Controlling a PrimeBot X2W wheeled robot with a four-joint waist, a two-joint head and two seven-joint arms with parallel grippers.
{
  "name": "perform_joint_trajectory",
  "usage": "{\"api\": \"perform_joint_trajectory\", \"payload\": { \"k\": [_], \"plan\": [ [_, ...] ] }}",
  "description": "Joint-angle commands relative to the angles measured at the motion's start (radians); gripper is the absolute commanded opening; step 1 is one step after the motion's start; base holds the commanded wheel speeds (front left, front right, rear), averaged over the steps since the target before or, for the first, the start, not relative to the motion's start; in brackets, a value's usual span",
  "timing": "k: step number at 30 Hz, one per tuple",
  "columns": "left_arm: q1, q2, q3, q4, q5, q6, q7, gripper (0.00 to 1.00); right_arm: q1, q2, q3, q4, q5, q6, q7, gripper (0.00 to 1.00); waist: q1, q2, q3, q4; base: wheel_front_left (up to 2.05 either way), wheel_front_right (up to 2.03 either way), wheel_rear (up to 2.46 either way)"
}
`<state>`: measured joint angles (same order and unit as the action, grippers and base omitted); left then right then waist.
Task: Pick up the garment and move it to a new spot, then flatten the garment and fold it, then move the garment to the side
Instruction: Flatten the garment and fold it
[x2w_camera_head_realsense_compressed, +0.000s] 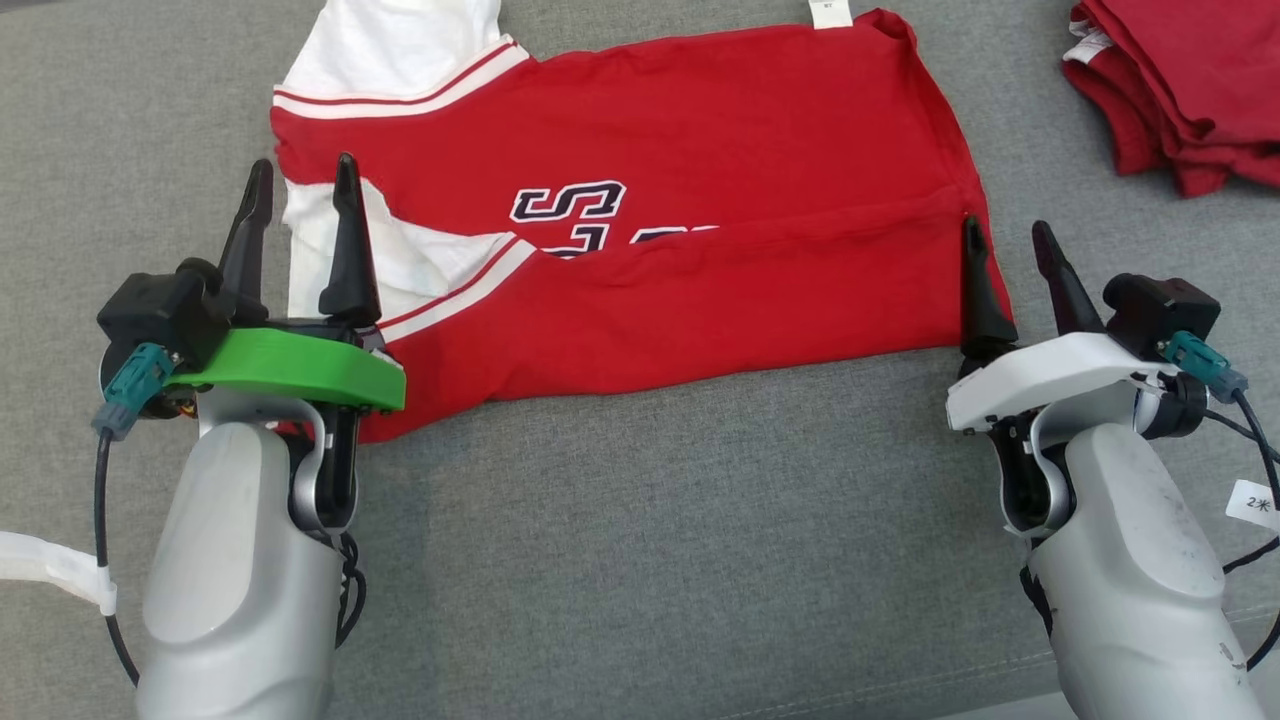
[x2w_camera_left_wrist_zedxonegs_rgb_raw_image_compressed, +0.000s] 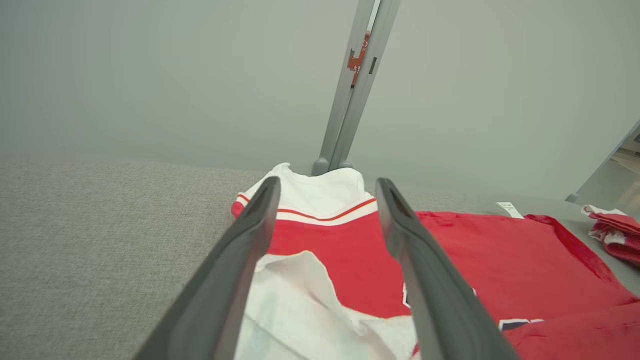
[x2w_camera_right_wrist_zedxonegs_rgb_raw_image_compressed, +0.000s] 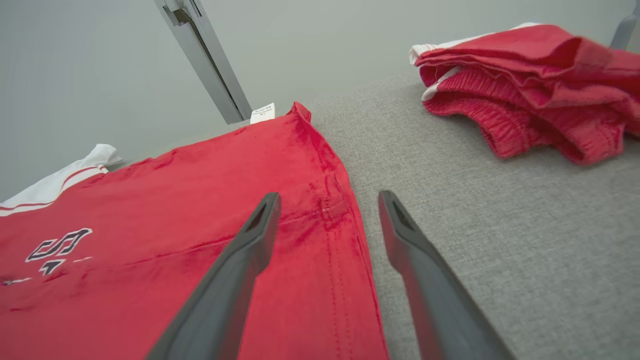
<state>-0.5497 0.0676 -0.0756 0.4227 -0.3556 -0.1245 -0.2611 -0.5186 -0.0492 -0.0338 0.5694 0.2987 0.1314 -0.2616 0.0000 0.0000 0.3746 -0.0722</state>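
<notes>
Across the grey woven surface lies the shirt, spread sideways in front of both arms. It is red in the body, with white sleeves edged in stripes and dark, white-outlined lettering on the chest. Its near strip is doubled up over the lower half of that lettering, so the near edge is a soft fold. The left gripper hangs over the white sleeve end, its two fingers apart with nothing between them. The right gripper straddles the stitched hem at the other end, fingers likewise apart and empty. I judge the shirt light, limp and thin: it will sag and crease wherever unsupported, and drag a little on the coarse weave rather than slide. The best holds look like the two ends of the near fold, pinching both layers so the doubled part lifts evenly. A small white label pokes out at the far edge, and a folded stack of red clothes lies well apart at the far right.
</notes>
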Motion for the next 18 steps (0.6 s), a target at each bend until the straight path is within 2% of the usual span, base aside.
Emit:
{"api": "perform_joint_trajectory", "payload": {
  "k": [1,8,13,18],
  "plan": [
    [-0.002,-0.003,0.0,-0.014,0.01,-0.005,-0.005,1.0,0.01,-0.003,-0.004,-0.018,-0.003,-0.002,-0.005,1.0,0.0,0.0,-0.004,0.001,0.0,0.0,0.0],
    [0.106,-0.006,-0.003,-0.104,-0.039,-0.006,-0.004,1.0,0.09,-0.002,-0.025,-0.107,-0.015,-0.002,-0.004,1.0,0.0,0.0,-0.048,0.013,0.0,0.0,0.0],
    [0.248,0.025,0.011,-0.136,-0.077,-0.007,-0.004,1.0,0.177,-0.002,-0.046,-0.137,-0.054,-0.002,-0.004,1.0,0.0,0.0,-0.096,0.024,0.0,0.0,0.0],
    [0.361,0.036,0.034,-0.133,-0.106,0.027,0.06,1.0,0.238,-0.002,-0.047,-0.139,-0.072,-0.002,-0.004,1.0,0.0,0.0,-0.131,0.028,0.0,0.0,0.0]
  ]
}}
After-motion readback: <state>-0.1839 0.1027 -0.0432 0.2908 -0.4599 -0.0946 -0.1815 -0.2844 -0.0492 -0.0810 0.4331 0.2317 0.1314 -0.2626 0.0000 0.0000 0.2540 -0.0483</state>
